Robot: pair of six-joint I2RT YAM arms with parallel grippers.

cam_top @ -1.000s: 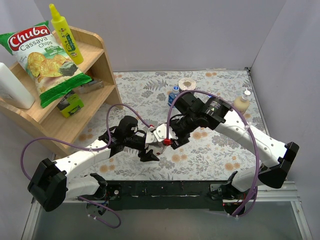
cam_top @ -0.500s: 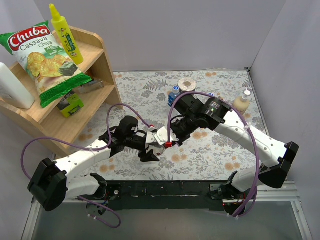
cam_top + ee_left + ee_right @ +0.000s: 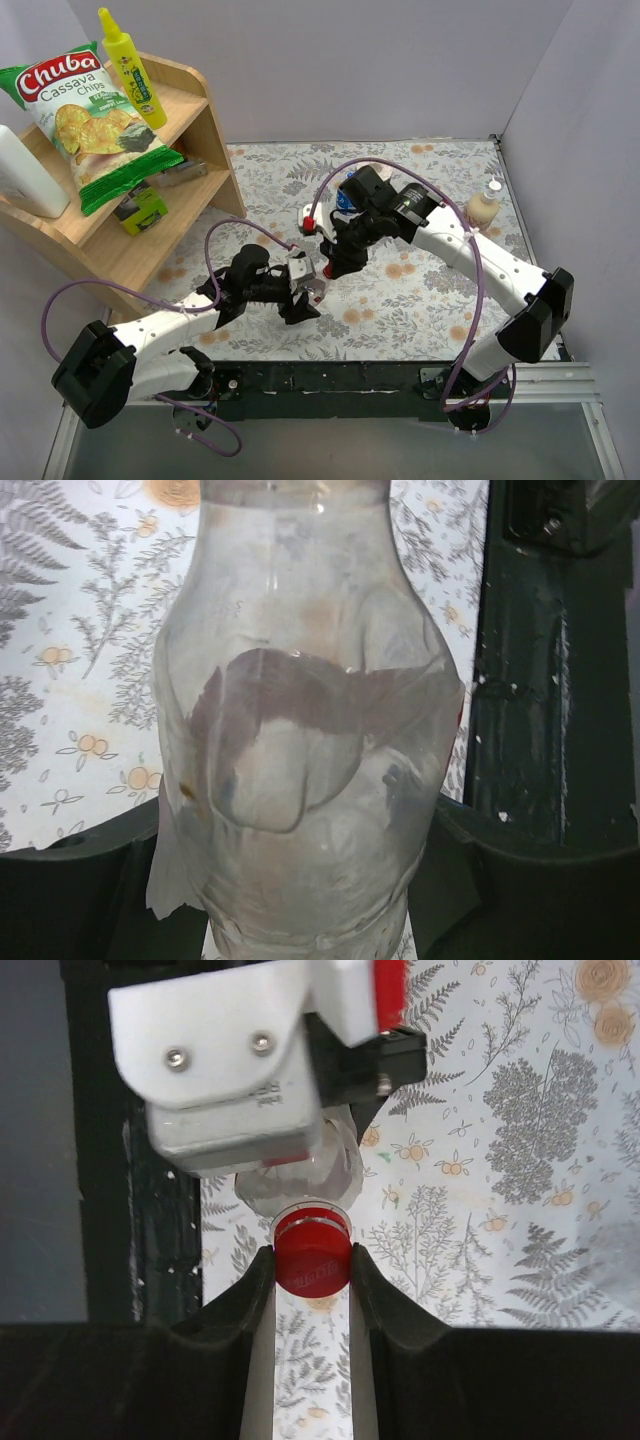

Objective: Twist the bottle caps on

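My left gripper (image 3: 310, 880) is shut on a clear plastic bottle (image 3: 300, 730), which it holds tilted over the near middle of the floral table. My right gripper (image 3: 312, 1260) is shut on the red cap (image 3: 312, 1258), and the cap sits against the bottle's neck (image 3: 310, 1210). In the top view the two grippers meet, left (image 3: 303, 287) and right (image 3: 326, 266); the cap shows as a small red patch there. A blue-capped small bottle (image 3: 346, 190) stands behind the right arm, partly hidden. The other blue cap is out of view.
A cream pump bottle (image 3: 484, 205) stands at the back right. A wooden shelf (image 3: 205, 140) at the left holds a chips bag (image 3: 90, 115), a yellow squeeze bottle (image 3: 130, 65) and a white bottle (image 3: 25, 175). The black base rail (image 3: 340, 378) runs along the near edge.
The right arm has swung toward the back and its wrist has turned, and its gripper has closed on the red cap. The left gripper with the bottle has stayed about where it was.
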